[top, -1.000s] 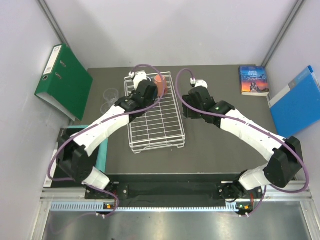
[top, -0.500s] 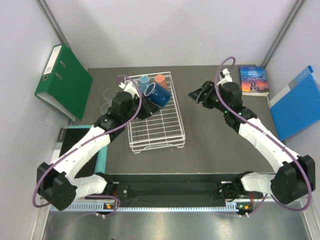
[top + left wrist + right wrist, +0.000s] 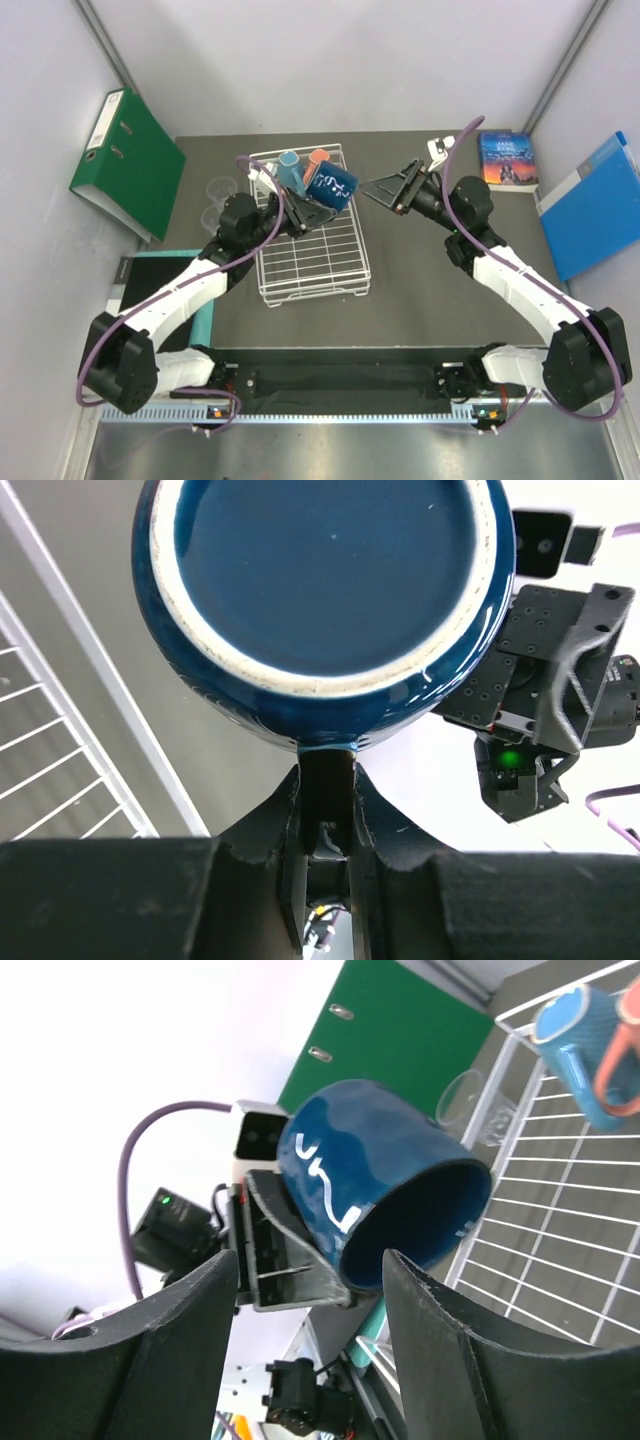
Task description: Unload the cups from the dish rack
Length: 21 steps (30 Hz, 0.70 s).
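My left gripper (image 3: 314, 205) is shut on the handle of the dark-blue mug (image 3: 333, 187) and holds it tilted above the back of the white wire dish rack (image 3: 315, 265). In the left wrist view the mug's base (image 3: 325, 580) fills the top, with the handle pinched in my gripper (image 3: 326, 780). The light-blue mug (image 3: 290, 166) and the orange mug (image 3: 318, 160) lie in the rack's far end. Two clear glasses (image 3: 220, 188) (image 3: 212, 216) stand on the table left of the rack. My right gripper (image 3: 386, 186) is open and empty, facing the dark-blue mug (image 3: 380, 1190) from its right.
A green binder (image 3: 125, 160) leans at the far left. A book (image 3: 507, 160) and a blue folder (image 3: 595, 205) lie at the far right. A teal-edged tray (image 3: 205, 320) sits at the near left.
My left gripper has lifted the dark-blue mug and carried it to the right over the rack. My right gripper has swung left towards the mug.
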Each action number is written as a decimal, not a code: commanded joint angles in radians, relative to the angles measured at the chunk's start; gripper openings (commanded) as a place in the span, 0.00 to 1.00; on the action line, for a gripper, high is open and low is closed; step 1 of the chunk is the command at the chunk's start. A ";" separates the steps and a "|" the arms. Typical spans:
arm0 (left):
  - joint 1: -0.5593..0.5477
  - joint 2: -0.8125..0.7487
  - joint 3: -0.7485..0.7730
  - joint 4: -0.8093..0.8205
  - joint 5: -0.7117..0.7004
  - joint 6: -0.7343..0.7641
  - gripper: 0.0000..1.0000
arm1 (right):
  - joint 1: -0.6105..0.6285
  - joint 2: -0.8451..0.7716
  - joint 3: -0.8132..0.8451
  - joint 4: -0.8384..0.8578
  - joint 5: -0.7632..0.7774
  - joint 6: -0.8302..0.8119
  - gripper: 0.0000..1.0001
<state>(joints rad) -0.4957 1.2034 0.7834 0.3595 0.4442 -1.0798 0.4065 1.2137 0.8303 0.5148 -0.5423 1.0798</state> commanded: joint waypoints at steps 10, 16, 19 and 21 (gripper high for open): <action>-0.056 0.030 0.068 0.219 0.077 -0.022 0.00 | 0.083 0.102 0.159 0.076 -0.048 0.006 0.59; -0.064 0.013 0.068 0.133 0.024 0.033 0.00 | 0.087 0.080 0.164 0.028 -0.025 -0.035 0.60; -0.064 0.007 0.068 0.098 -0.005 0.066 0.00 | 0.081 0.043 0.171 -0.065 0.002 -0.090 0.64; -0.064 0.010 0.063 0.107 -0.030 0.069 0.00 | 0.065 0.015 0.158 -0.090 0.002 -0.106 0.65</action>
<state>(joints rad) -0.5571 1.2526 0.7837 0.3569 0.4576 -1.0641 0.4835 1.2976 0.9516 0.4828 -0.5617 1.0439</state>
